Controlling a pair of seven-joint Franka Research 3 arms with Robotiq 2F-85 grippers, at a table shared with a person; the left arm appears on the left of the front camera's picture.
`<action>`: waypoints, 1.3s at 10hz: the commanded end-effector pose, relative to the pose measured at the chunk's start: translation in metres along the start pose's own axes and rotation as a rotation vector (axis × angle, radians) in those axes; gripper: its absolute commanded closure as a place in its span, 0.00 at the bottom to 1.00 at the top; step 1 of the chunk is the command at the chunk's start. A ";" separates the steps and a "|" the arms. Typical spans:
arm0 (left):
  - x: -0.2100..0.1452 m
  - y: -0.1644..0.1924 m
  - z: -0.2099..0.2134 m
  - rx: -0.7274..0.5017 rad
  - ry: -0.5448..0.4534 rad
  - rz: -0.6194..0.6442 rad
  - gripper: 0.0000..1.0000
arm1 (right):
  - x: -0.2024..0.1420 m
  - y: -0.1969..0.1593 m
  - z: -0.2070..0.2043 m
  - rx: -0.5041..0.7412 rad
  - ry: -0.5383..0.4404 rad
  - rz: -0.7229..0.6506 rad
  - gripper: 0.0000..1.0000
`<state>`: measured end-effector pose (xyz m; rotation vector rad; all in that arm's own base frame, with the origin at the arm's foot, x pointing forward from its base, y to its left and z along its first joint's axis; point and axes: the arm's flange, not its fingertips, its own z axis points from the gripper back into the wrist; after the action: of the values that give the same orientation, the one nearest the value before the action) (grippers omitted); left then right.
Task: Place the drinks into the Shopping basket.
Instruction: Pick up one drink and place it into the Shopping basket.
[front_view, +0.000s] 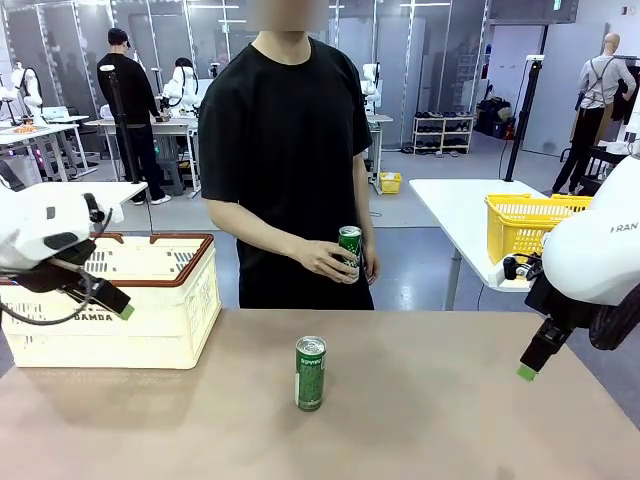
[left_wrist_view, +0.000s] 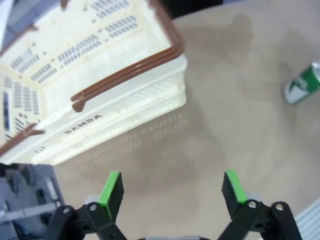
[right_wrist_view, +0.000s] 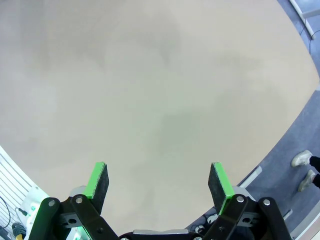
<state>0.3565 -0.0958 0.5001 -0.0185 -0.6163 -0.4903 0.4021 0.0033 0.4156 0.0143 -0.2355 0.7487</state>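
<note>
A green can (front_view: 310, 372) with white lettering stands upright in the middle of the table; it lies at the right edge of the left wrist view as the green can (left_wrist_view: 303, 84). The person across the table holds a second green can (front_view: 350, 249) in one hand. The cream Shopping basket (front_view: 150, 300) with a brown rim stands at the table's left; its DAMDA side (left_wrist_view: 125, 125) faces my left gripper. My left gripper (left_wrist_view: 172, 189) hovers open just in front of the basket, over bare table. My right gripper (right_wrist_view: 157, 181) is open above the bare table at the right.
A yellow mesh basket (front_view: 525, 222) sits on a white table behind my right arm. The table's edge (right_wrist_view: 295, 115) curves past my right gripper, with floor and someone's shoes beyond. Another person stands by tables far back left.
</note>
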 end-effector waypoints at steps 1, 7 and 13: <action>-0.034 0.001 0.013 -0.078 0.003 -0.126 0.00 | -0.001 0.000 0.000 0.004 0.002 0.009 0.00; -0.008 -0.033 -0.009 -0.215 0.017 -0.335 0.00 | -0.001 0.000 0.000 0.004 0.002 0.009 0.00; 0.083 -0.141 -0.074 -0.250 0.022 -0.508 0.00 | -0.001 0.000 0.000 0.004 0.002 0.009 0.00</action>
<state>0.3709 -0.2563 0.4676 -0.1032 -0.5287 -1.0494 0.4021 0.0036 0.4157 0.0142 -0.2354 0.7495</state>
